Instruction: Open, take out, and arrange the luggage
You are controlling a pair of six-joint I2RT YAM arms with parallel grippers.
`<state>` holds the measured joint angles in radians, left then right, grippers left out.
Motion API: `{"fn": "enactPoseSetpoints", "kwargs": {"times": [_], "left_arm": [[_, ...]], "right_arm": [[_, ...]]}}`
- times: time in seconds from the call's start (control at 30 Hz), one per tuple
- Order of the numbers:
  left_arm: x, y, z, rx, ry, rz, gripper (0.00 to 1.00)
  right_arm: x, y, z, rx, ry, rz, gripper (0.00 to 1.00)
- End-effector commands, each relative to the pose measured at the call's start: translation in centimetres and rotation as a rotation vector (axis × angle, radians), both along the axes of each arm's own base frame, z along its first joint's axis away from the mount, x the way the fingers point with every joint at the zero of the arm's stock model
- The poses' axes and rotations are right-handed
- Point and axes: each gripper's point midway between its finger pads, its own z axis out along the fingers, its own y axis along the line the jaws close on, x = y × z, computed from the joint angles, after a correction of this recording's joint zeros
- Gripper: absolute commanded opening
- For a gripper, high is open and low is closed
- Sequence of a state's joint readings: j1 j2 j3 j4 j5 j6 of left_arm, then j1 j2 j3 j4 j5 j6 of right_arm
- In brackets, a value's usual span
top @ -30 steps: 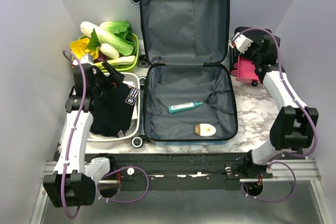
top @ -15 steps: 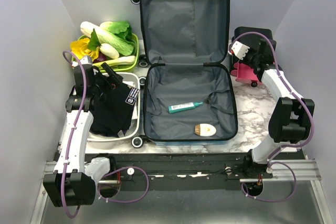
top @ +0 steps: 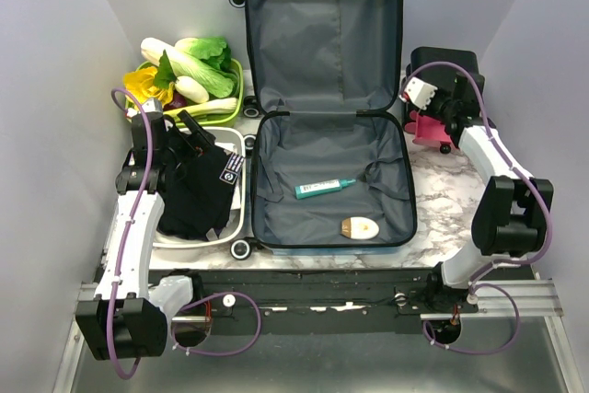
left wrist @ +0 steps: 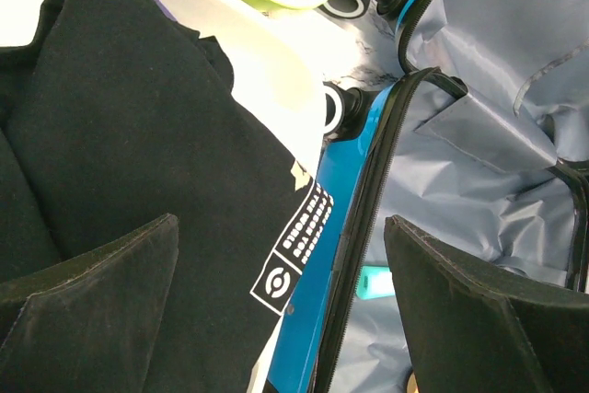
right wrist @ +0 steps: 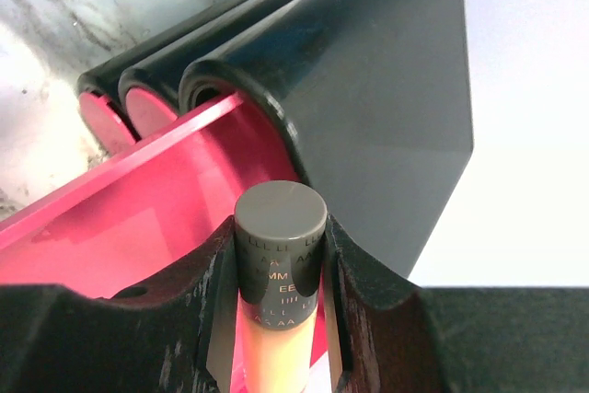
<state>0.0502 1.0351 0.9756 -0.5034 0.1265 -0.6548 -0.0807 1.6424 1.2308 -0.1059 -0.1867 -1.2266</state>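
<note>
Your right hand pinches a grey-capped cream tube, cap up, at the black box's pink drawer, upper right of the open bright-blue hard-shell suitcase mid-frame. Your empty, wide-open left hand hangs just beside its left rim.

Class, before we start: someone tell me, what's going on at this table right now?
Two robot arms are unpacking the open luggage. The right gripper is shut on a small grey-capped tube, holding it at the pink drawer of the black box. The left gripper hangs open above a black garment in the white tray beside the case. A teal tube and a small white item lie inside the case.
</note>
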Motion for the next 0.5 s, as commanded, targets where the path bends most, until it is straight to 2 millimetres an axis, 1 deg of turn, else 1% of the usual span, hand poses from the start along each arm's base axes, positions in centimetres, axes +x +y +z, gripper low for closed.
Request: {"fn": "enactPoseSetpoints", "kwargs": {"times": [0.0,0.17,0.23,0.33,0.4,0.47], "left_arm": [[0.5,0.1,0.8,0.010,-0.020,0.002,0.99],[0.5,-0.1,0.6,0.003,-0.023,-0.007,0.99],[0.5,-0.1,0.7,0.006,-0.023,-0.006,0.99],[0.5,0.1,0.8,0.009,-0.028,-0.003,0.99],[0.6,0.1,0.8,0.009,-0.030,-0.003,0.99],[0.7,0.1,0.6,0.009,-0.022,-0.003,0.99]], "right_arm": [[-1.9,-1.4,0.0,-0.042,0.023,-0.049,0.16],[-2.2,-1.4,1.6,-0.049,-0.024,-0.052,0.15],[-2.6,-1.3,1.0,-0.044,-0.008,-0.044,0.15],[-3.2,-0.9,0.0,-0.044,0.039,-0.022,0.19],[-3.1,-0.8,-0.4,-0.041,0.049,-0.014,0.21],[-2.6,-0.8,-0.8,-0.032,0.056,-0.018,0.22]]}}
